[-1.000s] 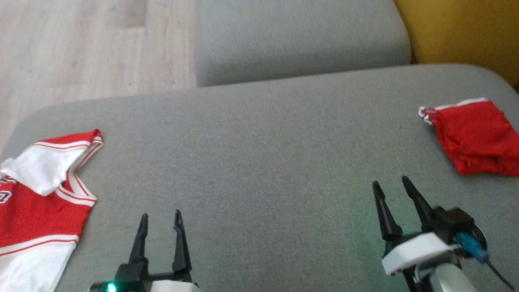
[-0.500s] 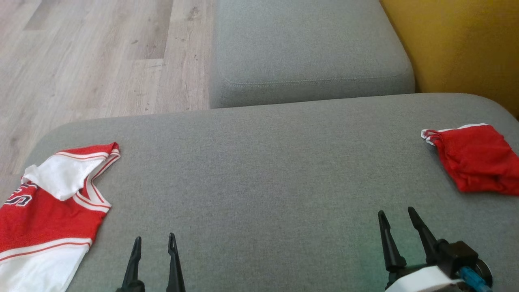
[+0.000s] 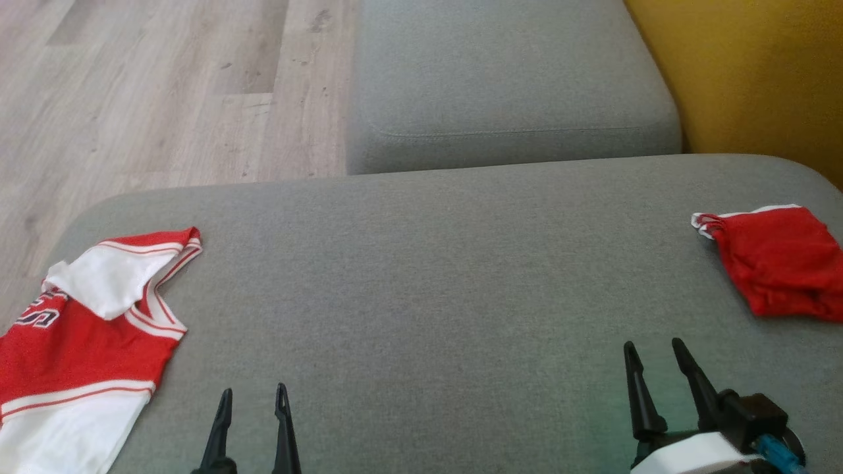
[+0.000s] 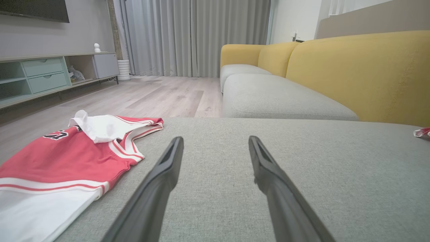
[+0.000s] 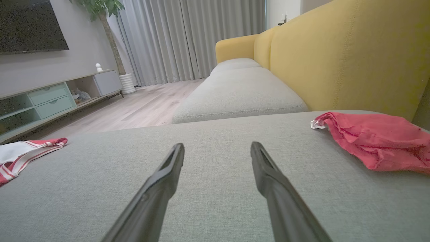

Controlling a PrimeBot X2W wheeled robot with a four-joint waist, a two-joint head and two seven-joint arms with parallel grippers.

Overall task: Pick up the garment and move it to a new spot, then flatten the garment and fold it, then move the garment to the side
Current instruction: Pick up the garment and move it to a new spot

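A red and white jersey garment point(image 3: 85, 329) lies spread at the left edge of the grey cushion point(image 3: 428, 276), its white collar part folded over. The left wrist view has the jersey point(image 4: 67, 161) to the left of the fingers. A crumpled red garment point(image 3: 777, 260) lies at the right edge, and the right wrist view has it point(image 5: 373, 144) to the right. My left gripper point(image 3: 253, 392) is open over bare cushion, right of the jersey. My right gripper point(image 3: 653, 344) is open, below and left of the red garment. Both hold nothing point(image 4: 215, 138) point(image 5: 217, 145).
A second grey seat cushion point(image 3: 514, 79) lies beyond the near one. A yellow sofa back point(image 3: 757, 72) rises at the right. Wooden floor point(image 3: 145, 85) runs along the left. A low TV cabinet point(image 4: 40, 77) stands across the room.
The head view has shifted, so the cushions and both garments sit lower in the picture. Neither garment has moved on the cushion. Both grippers stay open.
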